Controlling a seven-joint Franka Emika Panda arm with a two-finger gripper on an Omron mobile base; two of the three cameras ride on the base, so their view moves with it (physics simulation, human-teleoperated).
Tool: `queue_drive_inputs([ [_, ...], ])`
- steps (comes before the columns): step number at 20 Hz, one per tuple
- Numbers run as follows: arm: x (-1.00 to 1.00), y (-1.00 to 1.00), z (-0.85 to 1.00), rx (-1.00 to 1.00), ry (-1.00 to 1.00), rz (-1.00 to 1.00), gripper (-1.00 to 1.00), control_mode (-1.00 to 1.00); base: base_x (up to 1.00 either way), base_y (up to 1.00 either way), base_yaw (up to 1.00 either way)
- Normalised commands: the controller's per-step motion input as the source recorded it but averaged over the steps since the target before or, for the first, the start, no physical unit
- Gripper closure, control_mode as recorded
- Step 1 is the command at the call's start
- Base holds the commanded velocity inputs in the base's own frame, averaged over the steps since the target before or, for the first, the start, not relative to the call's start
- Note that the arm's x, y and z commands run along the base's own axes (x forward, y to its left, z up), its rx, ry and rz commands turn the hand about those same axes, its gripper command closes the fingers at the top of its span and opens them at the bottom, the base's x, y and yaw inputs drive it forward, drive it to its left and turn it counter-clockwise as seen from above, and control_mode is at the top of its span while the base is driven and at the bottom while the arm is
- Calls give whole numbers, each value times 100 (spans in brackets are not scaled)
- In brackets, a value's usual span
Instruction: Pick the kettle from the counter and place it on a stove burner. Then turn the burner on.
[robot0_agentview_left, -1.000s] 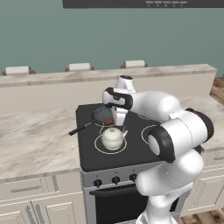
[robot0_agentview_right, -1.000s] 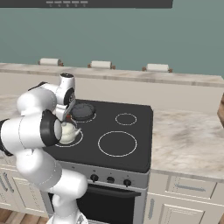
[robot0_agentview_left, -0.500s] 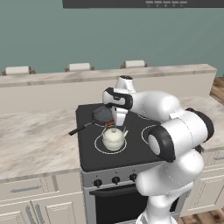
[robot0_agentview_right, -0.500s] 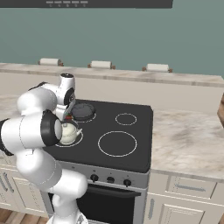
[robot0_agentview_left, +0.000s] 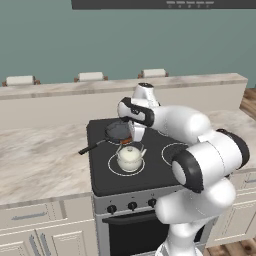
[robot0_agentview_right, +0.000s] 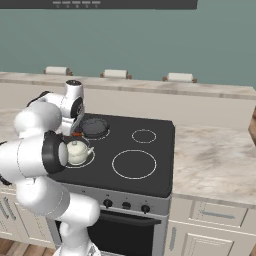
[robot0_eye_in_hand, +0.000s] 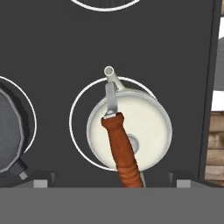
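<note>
The cream-white kettle (robot0_agentview_left: 130, 158) (robot0_agentview_right: 77, 152) stands upright inside a middle-sized white ring, the stove burner (robot0_agentview_left: 111, 169) (robot0_agentview_right: 90, 159), at the front left of the black cooktop. My gripper (robot0_agentview_left: 134, 138) (robot0_agentview_right: 75, 135) hangs just above it, open. In the hand view the kettle (robot0_eye_in_hand: 142, 124) lies straight below, within the burner ring (robot0_eye_in_hand: 72, 122). Its reddish-brown handle bar (robot0_eye_in_hand: 122, 148) runs between my spread fingertips (robot0_eye_in_hand: 43, 180) without touching either. The spout (robot0_eye_in_hand: 109, 72) points away from the hand. The gripper (robot0_eye_in_hand: 113, 183) holds nothing.
A black frying pan (robot0_agentview_left: 117, 131) (robot0_agentview_right: 95, 126) (robot0_eye_in_hand: 6, 135) sits on the burner behind the kettle, its long handle pointing over the beige counter (robot0_agentview_left: 40, 160). The biggest ring (robot0_agentview_right: 134, 164) and the smallest ring (robot0_agentview_right: 144, 135) lie to the right. Knobs (robot0_agentview_left: 112, 209) (robot0_agentview_right: 107, 203) line the stove front.
The jaws have spread wide and let go of the kettle's handle. The kettle stays on the burner ring.
</note>
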Motion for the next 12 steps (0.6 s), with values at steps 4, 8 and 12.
queue_drive_inputs([
  [4,-39,0,32,0,-13,0,-100,-100,0,0,0],
  [8,-56,1,19,0,-10,1,-100,-100,0,0,0],
  [12,-59,16,20,-1,-10,7,-100,-100,0,0,0],
])
